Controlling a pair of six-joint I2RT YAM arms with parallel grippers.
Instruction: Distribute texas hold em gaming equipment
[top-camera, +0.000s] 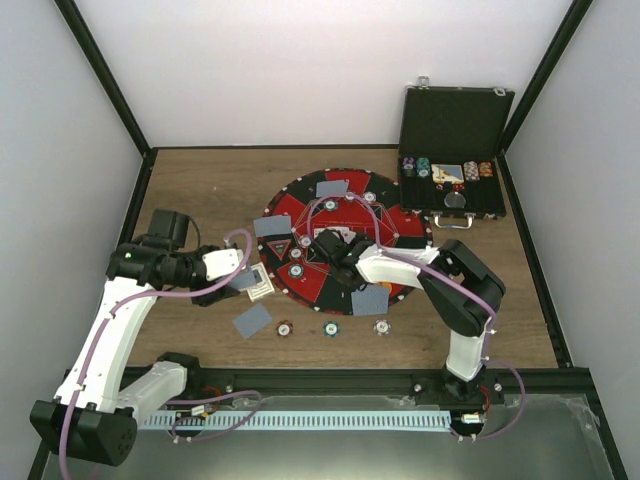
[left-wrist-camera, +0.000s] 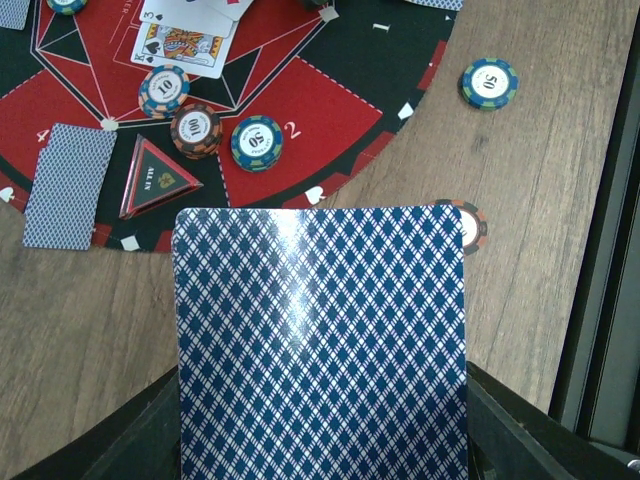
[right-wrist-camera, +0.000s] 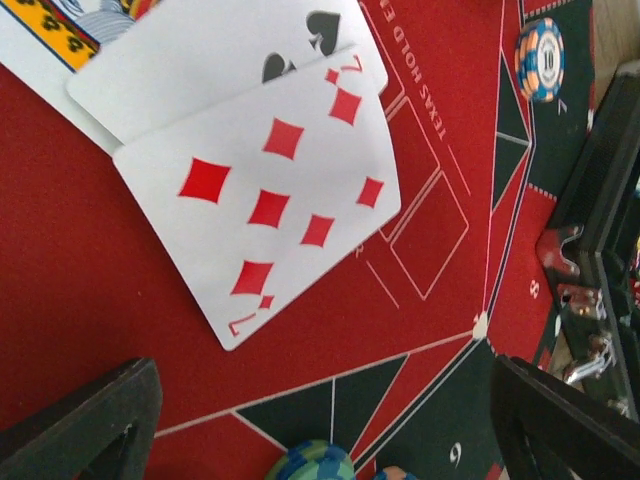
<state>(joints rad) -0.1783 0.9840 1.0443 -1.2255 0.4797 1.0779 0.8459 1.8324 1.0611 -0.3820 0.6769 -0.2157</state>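
From above: left gripper (top-camera: 252, 283) clenched on a blue-backed card (top-camera: 264, 288) just off the near-left rim of the round mat (top-camera: 395, 222), right gripper (top-camera: 327, 244) spread wide over the mat's centre, three chips (top-camera: 331, 327) in a row just beyond the mat's near rim. Down the left wrist: that card filling the view, triangular marker (left-wrist-camera: 157, 178) and clustered chips just inside the mat's rim. Down the right wrist: fingers (right-wrist-camera: 90, 420) wide apart and grasping nothing, seven of diamonds (right-wrist-camera: 270, 200) face up on the mat's red middle, overlapping a spade card (right-wrist-camera: 200, 60).

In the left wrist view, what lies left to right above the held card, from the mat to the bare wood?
Face-down card, black triangular marker, orange-striped chip, blue chip, far-right blue chip.
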